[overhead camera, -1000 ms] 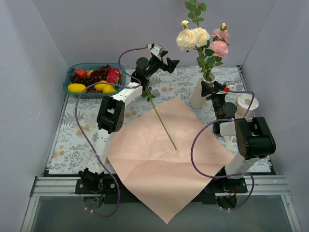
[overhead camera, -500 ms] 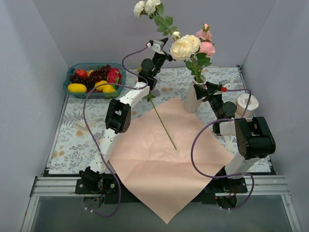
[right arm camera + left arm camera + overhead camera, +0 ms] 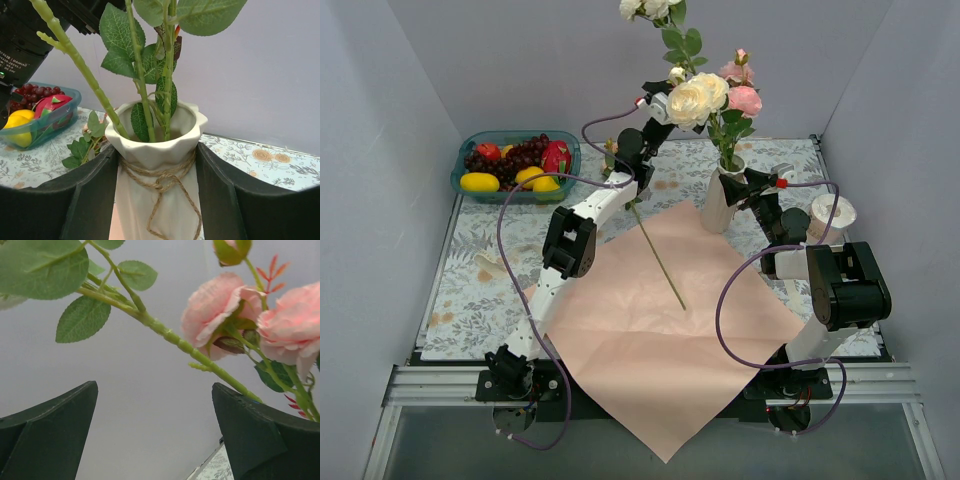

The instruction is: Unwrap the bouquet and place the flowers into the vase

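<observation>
White rose stem (image 3: 85,70) leans to the left in the vase (image 3: 160,152) that my right fingers (image 3: 235,195) clamp. My left fingers (image 3: 50,430) are wide, with the stem just above them. I reckon the loose stem (image 3: 658,258) on the paper (image 3: 650,350) is next.

- The vase (image 3: 157,150) is off-white, with brown twine (image 3: 162,172) around its neck.
- The flowers (image 3: 705,95) in the vase have cream and pink blooms, green stems and green leaves.
- The paper sheet (image 3: 660,340) in front of the vase is plain salmon pink. A green stem (image 3: 660,262) lies on it.
- The tabletop (image 3: 470,290) has a pale cloth printed with grey-green leaves and small peach flowers.
- The tray (image 3: 490,135) far left of the vase is teal. Its fruit (image 3: 515,158) is yellow, red and dark purple.
- The cables (image 3: 500,235) are purple.
</observation>
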{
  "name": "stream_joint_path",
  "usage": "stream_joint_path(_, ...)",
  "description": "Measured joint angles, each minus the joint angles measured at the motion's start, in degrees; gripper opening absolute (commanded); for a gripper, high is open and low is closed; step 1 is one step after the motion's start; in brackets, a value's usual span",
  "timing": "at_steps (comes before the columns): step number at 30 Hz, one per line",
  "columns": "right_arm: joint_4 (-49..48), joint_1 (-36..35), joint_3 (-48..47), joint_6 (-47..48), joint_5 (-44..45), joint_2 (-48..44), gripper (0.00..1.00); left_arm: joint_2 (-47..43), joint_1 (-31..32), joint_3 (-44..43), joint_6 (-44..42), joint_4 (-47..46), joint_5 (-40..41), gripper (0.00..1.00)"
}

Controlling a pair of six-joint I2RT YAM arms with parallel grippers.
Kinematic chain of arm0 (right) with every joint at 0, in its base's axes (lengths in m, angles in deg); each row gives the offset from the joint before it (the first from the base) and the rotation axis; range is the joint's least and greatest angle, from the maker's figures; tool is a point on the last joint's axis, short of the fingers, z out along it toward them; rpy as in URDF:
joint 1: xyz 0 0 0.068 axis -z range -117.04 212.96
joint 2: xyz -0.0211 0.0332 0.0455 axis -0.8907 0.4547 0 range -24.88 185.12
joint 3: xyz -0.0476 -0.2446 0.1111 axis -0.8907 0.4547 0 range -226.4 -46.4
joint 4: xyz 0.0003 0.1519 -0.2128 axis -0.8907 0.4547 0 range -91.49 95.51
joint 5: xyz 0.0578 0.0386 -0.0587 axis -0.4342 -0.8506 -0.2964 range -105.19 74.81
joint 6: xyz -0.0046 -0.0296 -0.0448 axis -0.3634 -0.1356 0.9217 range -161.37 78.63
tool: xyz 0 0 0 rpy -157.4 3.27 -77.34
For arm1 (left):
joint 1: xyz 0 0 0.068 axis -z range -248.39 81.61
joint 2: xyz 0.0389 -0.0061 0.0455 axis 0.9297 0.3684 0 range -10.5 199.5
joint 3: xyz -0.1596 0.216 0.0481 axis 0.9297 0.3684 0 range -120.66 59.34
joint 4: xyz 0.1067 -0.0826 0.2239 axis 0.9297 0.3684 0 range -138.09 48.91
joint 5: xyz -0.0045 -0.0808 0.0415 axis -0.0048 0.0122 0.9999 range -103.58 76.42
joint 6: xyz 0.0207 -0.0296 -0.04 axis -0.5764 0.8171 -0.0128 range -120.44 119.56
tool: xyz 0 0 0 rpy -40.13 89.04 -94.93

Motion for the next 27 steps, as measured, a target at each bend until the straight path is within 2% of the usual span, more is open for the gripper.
stream_joint_path(10,0.48,0.00,-0.28,0.07,-0.20,-0.09,0.01,-1.86,3.58,1.55,-9.68,3.21,-8.63,0.98)
stream_joint_path(18,1.38,0.00,-0.72,0.09,0.17,-0.17,0.01,-11.93,2.73,17.20,-15.47,3.67,-7.80,0.98)
stream_joint_path(27,3.65,-0.72,-0.81,1.64,2.62,-1.42,0.01,-27.69,-5.22,41.24,-19.87,7.15,0.90,0.98)
